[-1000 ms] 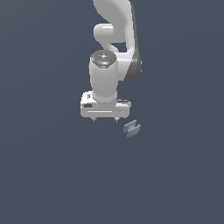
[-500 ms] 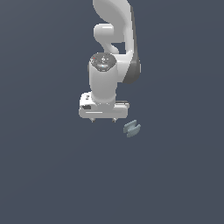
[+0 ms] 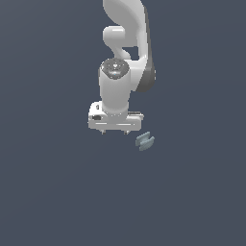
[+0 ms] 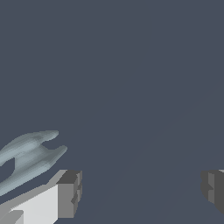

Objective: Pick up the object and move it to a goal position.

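A white Panda arm (image 3: 129, 29) is seen from above in the exterior view, descending from the 12 o'clock edge of the picture toward the centre. At its lower end the end effector (image 3: 115, 131) is carried, its broad white body pointing downward at the plain dark blue-grey desk (image 3: 53, 192). Two short fingertips (image 3: 103, 131) are shown protruding beneath that body, set well apart from one another.

In the wrist view the same spread is confirmed: one grey finger pad (image 4: 69, 194) is seen toward one side of the picture and the other pad (image 4: 214, 189) at the far side, with only bare desk (image 4: 131, 78) between them. The end effector (image 4: 141, 192) is therefore held wide, and nothing is gripped.

The object (image 3: 144, 141), a small pale grey-blue lumpy piece with a notched middle, is found lying on the desk at about 4 o'clock from the end effector in the exterior view, just beside it but outside the span of the fingers. No contact between the object and either finger is shown. In the wrist view the object (image 4: 28, 158) appears as two tapered lobes joined at a narrow waist, lying beyond the outer side of the nearer finger pad rather than in the gap. Whether the fingertips touch the desk cannot be told from either view.
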Controlling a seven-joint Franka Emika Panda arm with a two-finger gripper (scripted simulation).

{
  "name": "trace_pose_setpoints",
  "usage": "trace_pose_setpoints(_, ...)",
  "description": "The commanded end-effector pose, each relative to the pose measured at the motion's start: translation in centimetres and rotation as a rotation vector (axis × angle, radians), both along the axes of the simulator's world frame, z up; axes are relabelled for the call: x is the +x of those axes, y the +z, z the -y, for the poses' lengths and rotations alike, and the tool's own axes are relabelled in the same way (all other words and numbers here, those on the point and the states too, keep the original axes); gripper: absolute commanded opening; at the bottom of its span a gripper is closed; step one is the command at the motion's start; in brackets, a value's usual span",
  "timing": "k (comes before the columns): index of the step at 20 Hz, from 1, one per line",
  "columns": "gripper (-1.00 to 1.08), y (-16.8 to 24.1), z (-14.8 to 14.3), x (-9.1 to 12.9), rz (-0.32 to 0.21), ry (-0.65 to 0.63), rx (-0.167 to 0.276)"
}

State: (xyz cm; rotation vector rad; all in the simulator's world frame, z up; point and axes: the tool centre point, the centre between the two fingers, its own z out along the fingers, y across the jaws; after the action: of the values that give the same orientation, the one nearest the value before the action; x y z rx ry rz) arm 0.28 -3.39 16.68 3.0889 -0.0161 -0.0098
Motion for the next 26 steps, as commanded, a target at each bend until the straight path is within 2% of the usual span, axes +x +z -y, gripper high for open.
trace_pose_setpoints(1,1.0,-0.1,-0.3,0.0,0.001,-0.022,0.001)
trace_pose_setpoints(10,1.0,-0.9,-2.4,0.0,0.009,-0.159,0.01)
trace_pose_setpoints(26,1.0,-2.9,-7.5,-0.5,0.024,-0.52,0.028)
